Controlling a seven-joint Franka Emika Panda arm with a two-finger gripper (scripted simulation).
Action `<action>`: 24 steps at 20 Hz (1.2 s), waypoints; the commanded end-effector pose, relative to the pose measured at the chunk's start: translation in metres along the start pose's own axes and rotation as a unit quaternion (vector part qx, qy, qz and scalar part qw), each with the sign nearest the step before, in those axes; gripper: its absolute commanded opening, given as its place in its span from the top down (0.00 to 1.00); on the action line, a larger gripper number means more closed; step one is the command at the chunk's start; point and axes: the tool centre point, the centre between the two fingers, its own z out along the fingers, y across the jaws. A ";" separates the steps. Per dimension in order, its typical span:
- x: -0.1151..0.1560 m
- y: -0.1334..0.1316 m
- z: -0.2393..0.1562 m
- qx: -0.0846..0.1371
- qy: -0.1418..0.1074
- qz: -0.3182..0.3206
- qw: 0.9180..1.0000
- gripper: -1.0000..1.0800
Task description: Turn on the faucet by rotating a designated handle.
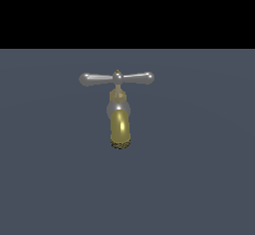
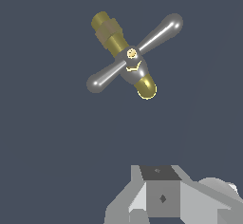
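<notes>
jaws out of sight, state unclear; gripper (image 2: 163, 197) well apart from faucet (image 1: 119, 124), handle (image 1: 117, 78) level across top, bare grey floor (image 1: 199, 179) all round.

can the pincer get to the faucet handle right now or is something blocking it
Probably yes. In the wrist view nothing lies between the pincer and the handle, and the exterior view shows only the faucet on bare grey floor.

Only the wrist view shows any of the robot — the pincer (image 2: 163, 197) end, cut off by the picture's edge. It is built of blocky, faceted panels in pale and mid grey, with a darker square plate on one face, a small dark diamond mark on another, and a rounded whitish part alongside.
</notes>
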 end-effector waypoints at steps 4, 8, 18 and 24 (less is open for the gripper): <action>0.025 -0.024 0.028 0.003 -0.006 0.076 0.997 1.00; 0.042 -0.040 0.051 0.001 -0.007 0.131 0.991 1.00; 0.082 -0.074 0.113 -0.009 0.005 0.267 0.964 1.00; 0.103 -0.092 0.152 -0.016 0.024 0.343 0.939 1.00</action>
